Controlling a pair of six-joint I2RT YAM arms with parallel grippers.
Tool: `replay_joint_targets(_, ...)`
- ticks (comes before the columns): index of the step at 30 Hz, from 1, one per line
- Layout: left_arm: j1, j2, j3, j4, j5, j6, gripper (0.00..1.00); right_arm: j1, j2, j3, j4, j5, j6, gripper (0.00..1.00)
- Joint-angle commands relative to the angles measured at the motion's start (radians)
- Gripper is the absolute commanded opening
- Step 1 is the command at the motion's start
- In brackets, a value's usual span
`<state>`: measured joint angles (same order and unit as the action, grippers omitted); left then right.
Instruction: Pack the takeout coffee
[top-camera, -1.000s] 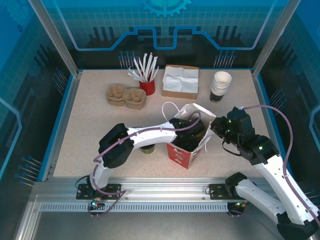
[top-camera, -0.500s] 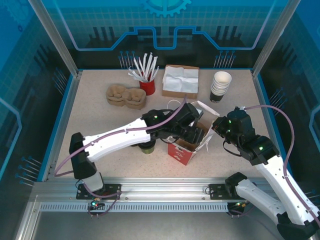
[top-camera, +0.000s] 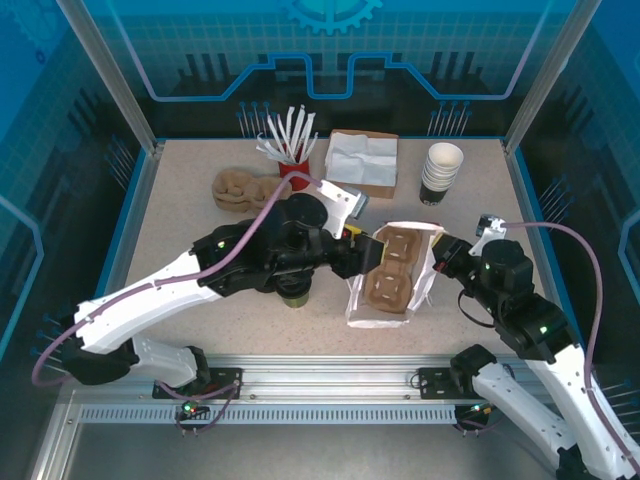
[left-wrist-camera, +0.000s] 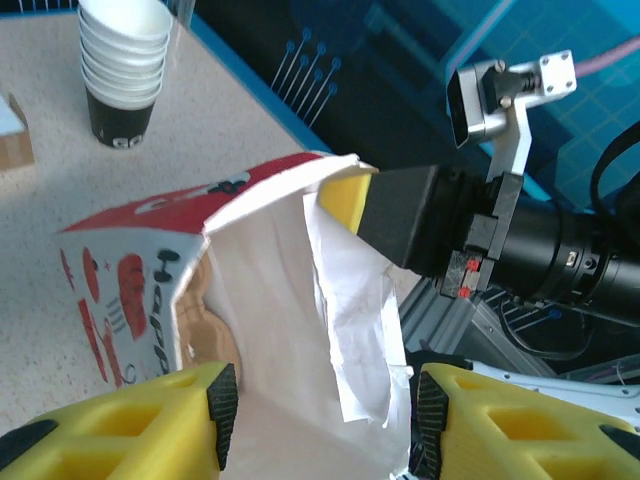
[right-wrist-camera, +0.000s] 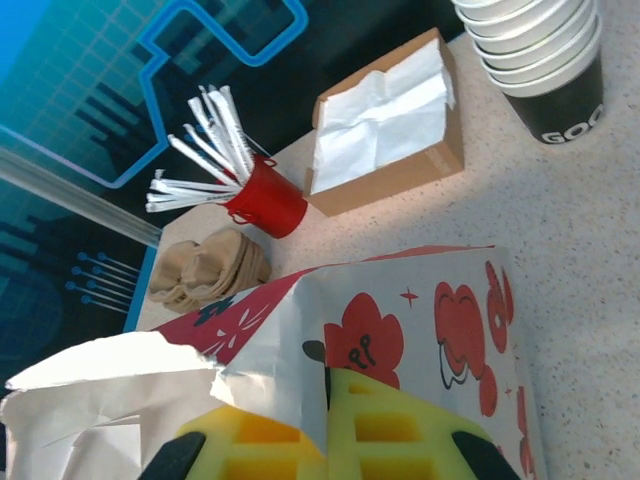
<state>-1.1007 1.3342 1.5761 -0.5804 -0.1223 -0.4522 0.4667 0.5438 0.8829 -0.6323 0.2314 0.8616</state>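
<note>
One takeout coffee, an olive-green paper cup with black top (top-camera: 293, 297), stands near one red-and-white paper bag (top-camera: 357, 308). Right fingers (right-wrist-camera: 385, 432) pinch the bag's rim; left fingers (left-wrist-camera: 120, 425) spread, released.

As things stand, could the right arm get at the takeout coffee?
Probably not. The right tool is shut on the rim of the paper bag. The bag and the left arm lie between it and the takeout coffee, which sits largely hidden beneath that arm.

Creased, matt white paper bag (left-wrist-camera: 290, 270) with red print; rough brown moulded-pulp tray (top-camera: 392, 270) inside; speckled matt worktop (top-camera: 170, 220); smooth paper cups (top-camera: 441, 172) upper right.
</note>
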Motion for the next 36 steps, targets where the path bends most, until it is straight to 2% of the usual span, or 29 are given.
replay_joint_targets(1, -0.005, -0.029, -0.045, 0.045, -0.045, 0.062, 0.52, 0.013, -0.038, -0.036, 0.059, -0.02, -0.044, 0.0)
replay_joint_targets(11, -0.005, -0.023, -0.073, 0.031, -0.071, 0.075, 0.53, 0.012, -0.043, -0.047, 0.046, -0.029, -0.035, 0.0)
replay_joint_targets(17, 0.004, -0.027, -0.064, -0.016, -0.155, 0.09, 0.56, -0.002, 0.06, 0.034, -0.006, -0.054, -0.044, 0.0)
replay_joint_targets(21, 0.026, -0.045, -0.068, -0.065, -0.226, 0.069, 0.57, -0.059, 0.149, 0.083, -0.007, -0.177, -0.062, 0.0)
replay_joint_targets(24, 0.063, -0.067, -0.072, -0.151, -0.322, 0.003, 0.61, -0.153, 0.232, 0.111, -0.001, -0.335, -0.042, 0.0)
replay_joint_targets(27, 0.111, -0.121, -0.12, -0.195, -0.353, -0.043, 0.63, -0.246, 0.317, 0.143, 0.007, -0.503, -0.031, 0.0)
replay_joint_targets(36, 0.221, -0.264, -0.31, -0.256, -0.346, -0.108, 0.72, -0.317, 0.544, 0.264, -0.051, -0.682, -0.114, 0.0)
